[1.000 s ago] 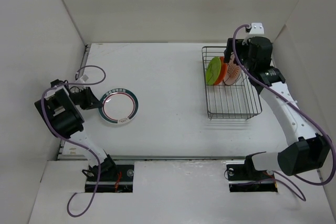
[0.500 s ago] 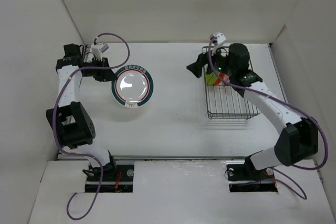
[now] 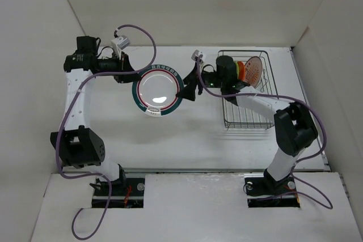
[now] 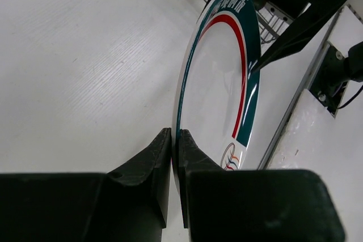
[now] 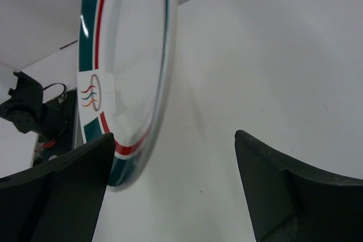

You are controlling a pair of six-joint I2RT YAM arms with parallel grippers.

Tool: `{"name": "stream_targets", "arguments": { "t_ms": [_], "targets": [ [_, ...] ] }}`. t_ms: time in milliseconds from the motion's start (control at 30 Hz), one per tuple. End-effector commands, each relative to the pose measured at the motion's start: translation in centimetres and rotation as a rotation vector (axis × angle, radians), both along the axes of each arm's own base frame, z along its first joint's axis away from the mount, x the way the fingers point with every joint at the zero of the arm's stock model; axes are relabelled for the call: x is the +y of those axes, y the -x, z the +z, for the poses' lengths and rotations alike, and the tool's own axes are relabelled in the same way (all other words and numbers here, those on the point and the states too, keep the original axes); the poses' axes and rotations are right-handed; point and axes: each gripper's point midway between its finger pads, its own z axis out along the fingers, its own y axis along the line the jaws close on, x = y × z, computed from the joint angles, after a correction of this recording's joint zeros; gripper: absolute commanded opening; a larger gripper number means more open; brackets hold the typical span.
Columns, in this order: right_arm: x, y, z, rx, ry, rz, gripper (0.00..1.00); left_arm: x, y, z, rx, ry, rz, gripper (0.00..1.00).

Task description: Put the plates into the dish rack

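Ringed plate (image 3: 157, 89) is hanging over mid-table (image 3: 187, 134), left of the dish rack (image 3: 249, 114). Your left gripper (image 4: 174, 138) is pinching its rim between tightly pressed fingers, forearm pointing rightward. Your right gripper (image 3: 188, 85) is facing the plate's opposite edge, fingers spread wide, forearm pointing leftward from the rack.
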Motion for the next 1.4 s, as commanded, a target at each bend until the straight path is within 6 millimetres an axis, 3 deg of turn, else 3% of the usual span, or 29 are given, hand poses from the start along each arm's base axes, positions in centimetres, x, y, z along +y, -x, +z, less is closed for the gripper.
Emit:
{"name": "stream_targets", "arguments": {
  "t_ms": [0, 100, 267, 300, 333, 367, 400, 433, 500, 533, 567, 600, 633, 667, 733, 800, 833, 867, 967, 1100, 1133, 1333, 1367],
  "targets": [
    [2.2, 1.6, 5.3, -0.123, -0.136, 0.123, 0.90, -1.8, 1.7, 3.3, -0.066, 0.080, -0.085, 0.00],
    [2.8, 2.2, 6.3, -0.117, -0.170, 0.135, 0.75, -2.1, 1.7, 3.1, -0.057, 0.089, -0.099, 0.00],
    [2.6, 2.6, 9.0, -0.095, -0.262, 0.111, 0.20, -2.3, 1.2, 3.7, -0.066, 0.108, -0.088, 0.00],
    [2.0, 2.0, 9.6, -0.090, -0.272, 0.079, 0.04, -2.2, 0.9, 3.8, -0.064, 0.108, -0.073, 0.00],
    [1.3, 2.0, 10.5, -0.078, -0.284, 0.052, 0.00, -1.8, -0.6, 3.6, -0.089, 0.085, -0.030, 0.00],
    [0.4, 1.0, 11.4, -0.090, -0.297, -0.004, 0.00, -1.6, -1.1, 3.3, -0.066, 0.084, 0.008, 0.20],
    [-1.5, -0.5, 10.8, -0.044, -0.270, -0.091, 0.00, -1.3, -1.3, 3.4, -0.048, 0.080, 0.050, 0.47],
    [-3.6, -0.9, 12.4, -0.072, -0.264, -0.169, 0.00, -1.3, -1.5, 3.2, -0.046, 0.066, 0.078, 0.99],
    [-9.6, -5.5, 13.2, -0.097, -0.200, -0.495, 0.00, -0.3, -3.1, 2.6, -0.070, -0.009, 0.181, 1.00],
    [-12.4, -6.4, 12.6, -0.059, -0.099, -0.627, 0.00, -0.4, -3.3, 2.3, -0.061, -0.026, 0.215, 1.00],
    [-15.6, -6.6, 14.3, -0.157, -0.027, -0.760, 0.00, 0.6, -4.4, 2.2, -0.096, -0.087, 0.303, 1.00],
    [-20.8, -8.4, 14.8, -0.175, 0.039, -0.998, 0.00, 0.0, -4.5, 2.0, -0.109, -0.115, 0.320, 1.00],
    [-23.6, -8.2, 14.2, -0.151, 0.109, -1.081, 0.00, 0.0, -4.8, 1.3, -0.103, -0.142, 0.346, 1.00],
    [-26.2, -7.9, 16.2, -0.195, 0.120, -1.149, 0.00, -0.1, -4.9, 1.7, -0.123, -0.156, 0.373, 1.00],
    [-32.7, -8.0, 16.9, -0.200, 0.186, -1.360, 0.00, -0.5, -5.2, 1.0, -0.132, -0.208, 0.399, 1.00],
    [-36.3, -6.9, 18.6, -0.238, 0.224, -1.473, 0.00, -0.7, -5.9, 0.2, -0.114, -0.230, 0.415, 1.00],
    [-38.0, -6.8, 18.4, -0.227, 0.243, -1.528, 0.00, -1.1, -5.7, -0.4, -0.093, -0.237, 0.404, 1.00],
    [-39.8, -6.6, 19.1, -0.248, 0.247, -1.573, 0.00, -1.5, -5.9, 0.0, -0.099, -0.241, 0.399, 1.00],
    [-42.6, -7.0, 19.5, -0.278, 0.237, -1.621, 0.00, -1.9, -6.2, -0.6, -0.077, -0.248, 0.387, 1.00],
    [-43.4, -9.1, 18.1, -0.287, 0.270, -1.614, 0.00, -2.2, -6.0, -0.8, -0.076, -0.256, 0.372, 1.00],
    [-43.5, -9.6, 16.4, -0.266, 0.303, -1.607, 0.00, -2.2, -5.9, -1.3, -0.071, -0.265, 0.365, 1.00],
    [-44.3, -10.7, 12.3, -0.230, 0.360, -1.597, 0.00, -1.8, -5.2, -2.0, -0.076, -0.284, 0.362, 1.00],
    [-44.4, -10.9, 10.7, -0.200, 0.384, -1.590, 0.00, -1.9, -5.4, -1.8, -0.084, -0.281, 0.363, 1.00]
  ]
}}
